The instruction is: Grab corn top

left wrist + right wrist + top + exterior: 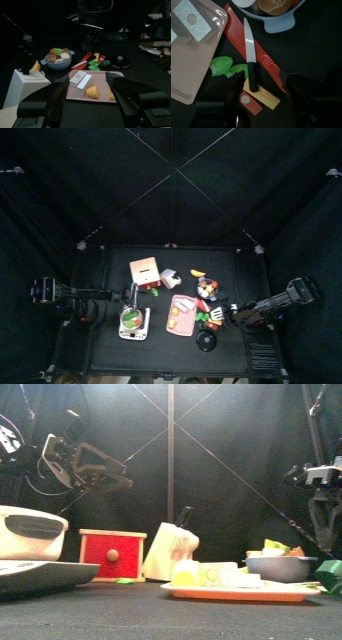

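Note:
The corn top (263, 98) is a short yellow piece with a white round end, lying on the pink cutting board. It also shows in the left wrist view (95, 58). A knife (250, 52) with a white blade and black handle lies across a red strip (264, 62) right next to a flat yellow block. My right gripper (261, 82) (231, 316) hangs open just above the knife handle and the flat yellow block. My left gripper (87, 85) (115, 308) is open and empty, left of the pink cutting board (75, 92).
A blue bowl (281, 19) (59, 57) of toy food stands beyond the knife. A red drawer box (144, 270), a knife block (168, 278) and a white cooktop (132, 322) stand on the table's left half. A black lid (206, 341) lies near the front.

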### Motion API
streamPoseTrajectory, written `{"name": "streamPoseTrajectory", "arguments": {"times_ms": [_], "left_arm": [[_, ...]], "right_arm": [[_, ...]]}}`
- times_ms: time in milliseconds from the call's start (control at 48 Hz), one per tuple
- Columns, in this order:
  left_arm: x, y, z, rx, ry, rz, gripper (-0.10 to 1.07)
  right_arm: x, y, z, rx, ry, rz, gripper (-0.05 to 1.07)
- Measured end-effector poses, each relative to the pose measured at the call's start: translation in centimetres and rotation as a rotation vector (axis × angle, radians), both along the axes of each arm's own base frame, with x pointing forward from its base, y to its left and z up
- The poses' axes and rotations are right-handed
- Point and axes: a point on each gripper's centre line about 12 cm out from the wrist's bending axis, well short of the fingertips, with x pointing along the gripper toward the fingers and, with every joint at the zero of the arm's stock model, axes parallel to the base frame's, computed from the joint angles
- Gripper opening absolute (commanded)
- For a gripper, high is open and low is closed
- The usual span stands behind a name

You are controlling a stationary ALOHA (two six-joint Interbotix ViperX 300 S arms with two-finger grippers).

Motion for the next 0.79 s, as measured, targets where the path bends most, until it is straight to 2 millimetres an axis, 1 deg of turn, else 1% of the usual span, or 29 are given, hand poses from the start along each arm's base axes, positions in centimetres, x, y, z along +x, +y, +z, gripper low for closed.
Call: {"name": "streamPoseTrajectory", "arguments": {"times_ms": [104,146,188,229,250,312,417,438,500,542,583,667,792], "left_arm": [[0.0,0.0,0.0,-0.002,0.0,0.001,0.94],[0.0,0.0,0.0,-0.003,-0.001,0.002,0.94],[0.0,0.0,0.0,-0.003,0.001,0.005,0.94],[-0.1,0.1,-0.1,-0.003,0.002,0.006,0.94],[-0.3,0.1,-0.3,-0.005,0.009,0.008,0.94],[-0.4,0.2,-0.5,-0.011,0.015,0.016,0.94],[-0.5,0.5,-0.5,-0.027,0.012,0.041,0.94],[-0.5,0.5,-0.5,-0.03,0.011,0.044,0.94],[-0.6,0.7,-0.3,-0.044,0.005,0.063,0.94],[-0.5,1.0,-0.3,-0.062,-0.001,0.086,0.94],[-0.6,1.3,-0.3,-0.079,-0.004,0.108,0.94],[-0.7,1.7,-0.3,-0.11,-0.008,0.148,0.94],[-0.8,1.8,-0.3,-0.116,-0.009,0.157,0.94]], "right_arm": [[1.8,0.2,1.5,-0.043,-0.07,0.058,0.89],[2.9,0.3,2.1,-0.067,-0.112,0.1,0.89],[4.6,0.7,2.8,-0.115,-0.162,0.179,0.89],[5.8,0.9,3.1,-0.151,-0.189,0.238,0.89],[6.9,1.2,3.1,-0.185,-0.202,0.289,0.89],[8.9,1.6,2.9,-0.252,-0.214,0.382,0.89],[11.9,1.6,2.0,-0.35,-0.191,0.461,0.89],[12.2,1.6,1.9,-0.354,-0.187,0.462,0.89],[13.9,1.5,1.2,-0.355,-0.17,0.448,0.89],[14.9,1.4,0.8,-0.325,-0.166,0.408,0.89],[16.0,1.3,0.5,-0.274,-0.163,0.345,0.89],[18.2,1.4,0.8,-0.111,-0.176,0.169,0.9],[19.7,1.9,0.6,0.013,-0.162,0.016,0.91]]}}
